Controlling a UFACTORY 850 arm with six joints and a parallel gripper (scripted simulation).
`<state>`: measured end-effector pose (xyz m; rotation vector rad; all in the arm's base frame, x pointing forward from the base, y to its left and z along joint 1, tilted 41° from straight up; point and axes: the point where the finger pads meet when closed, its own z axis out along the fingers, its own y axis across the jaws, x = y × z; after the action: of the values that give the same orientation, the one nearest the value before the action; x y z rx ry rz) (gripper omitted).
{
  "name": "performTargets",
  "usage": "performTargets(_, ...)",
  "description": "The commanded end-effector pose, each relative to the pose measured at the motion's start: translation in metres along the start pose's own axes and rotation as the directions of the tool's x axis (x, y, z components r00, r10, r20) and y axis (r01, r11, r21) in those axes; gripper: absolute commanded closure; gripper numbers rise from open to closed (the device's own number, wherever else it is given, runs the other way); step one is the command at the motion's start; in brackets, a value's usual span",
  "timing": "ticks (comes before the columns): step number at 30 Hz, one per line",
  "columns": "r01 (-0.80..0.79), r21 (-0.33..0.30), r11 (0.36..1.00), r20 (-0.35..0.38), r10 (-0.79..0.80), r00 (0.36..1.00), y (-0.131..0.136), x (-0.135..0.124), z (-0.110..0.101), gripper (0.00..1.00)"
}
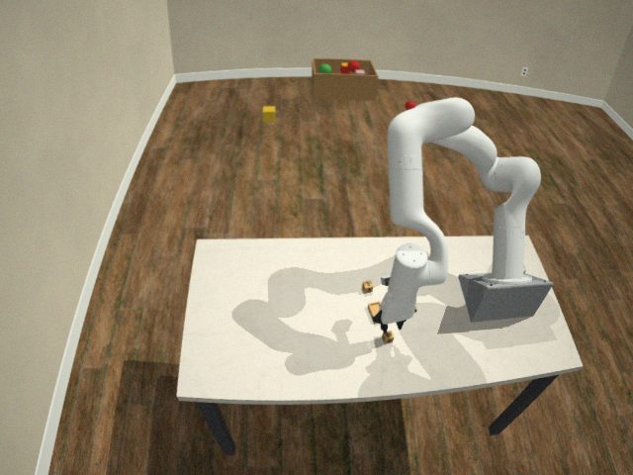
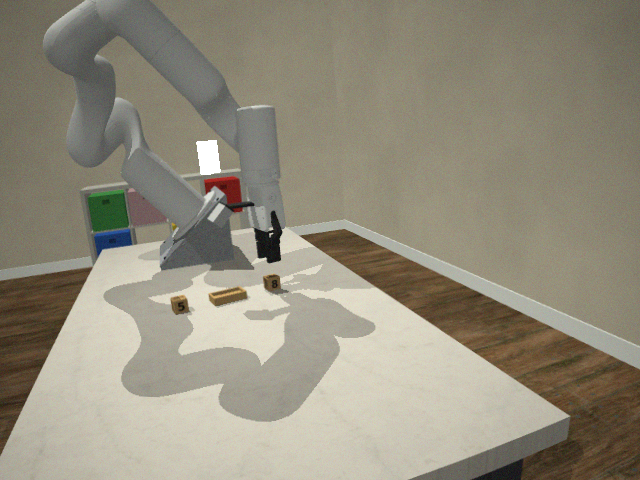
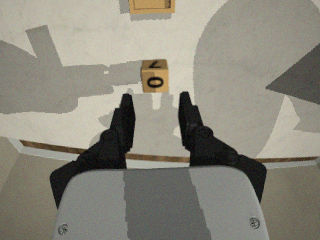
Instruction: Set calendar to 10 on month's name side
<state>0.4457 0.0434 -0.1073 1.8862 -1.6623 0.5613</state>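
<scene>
Wooden cube, apparently below open tool

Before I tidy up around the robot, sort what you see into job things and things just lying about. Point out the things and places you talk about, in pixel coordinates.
For the job:
- cube showing 8 (image 2: 274, 283)
- cube showing 5 (image 2: 180, 305)
- tray (image 1: 375, 309) (image 2: 227, 296) (image 3: 151, 6)
- gripper (image 1: 393, 326) (image 2: 269, 257) (image 3: 156, 104)

Just lying about:
- yellow block (image 1: 268, 114)
- red ball (image 1: 409, 105)
- brown box of toys (image 1: 344, 87)

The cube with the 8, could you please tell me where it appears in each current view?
Top: below the tool, the cube with the 8.
Exterior: right of the tray.
Wrist: upper centre, its 0 showing.
Shared landmark: the tray.
</scene>
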Motion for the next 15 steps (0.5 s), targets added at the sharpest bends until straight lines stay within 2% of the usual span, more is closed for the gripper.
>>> performTargets(1, -0.001, 0.002, 1.000, 0.001, 0.001, 1.000, -0.001, 0.000, -0.018, 0.53)
performTargets(5, -0.001, 0.002, 1.000, 0.001, 0.001, 1.000, -0.001, 0.000, -0.030, 0.53)
performTargets(10, -0.001, 0.002, 1.000, 0.001, 0.001, 1.000, -0.001, 0.000, -0.033, 0.53)
performTargets(11, -0.001, 0.002, 1.000, 0.001, 0.001, 1.000, -0.001, 0.000, -0.033, 0.00)
performTargets(15, -0.001, 0.002, 1.000, 0.001, 0.001, 1.000, -0.001, 0.000, -0.033, 0.00)
